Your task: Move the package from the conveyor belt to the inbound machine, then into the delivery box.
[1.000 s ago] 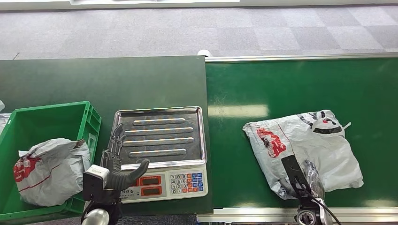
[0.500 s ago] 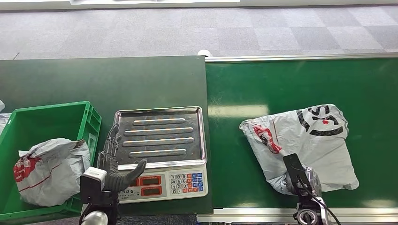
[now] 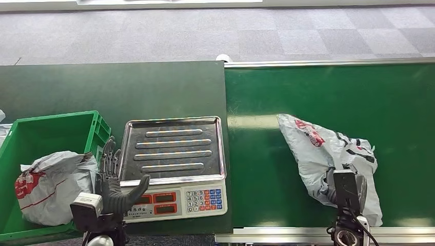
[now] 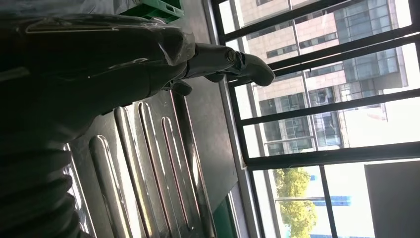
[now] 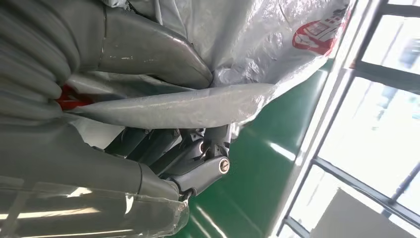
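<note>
Green conveyor belt, grey carpet behind; right hand grips package; left hand spread, empty.

On my wrist feed, the right hand is gripping the grey package, thumb pressing on top and dark fingers curling beneath a fold, while the bag is hanging over the green conveyor belt.

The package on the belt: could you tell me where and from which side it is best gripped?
Probably at its near, bunched end, from the robot's side: the package is a soft bag with loose folds there, and the right hand already pinches that end, thumb over, fingers under.
</note>
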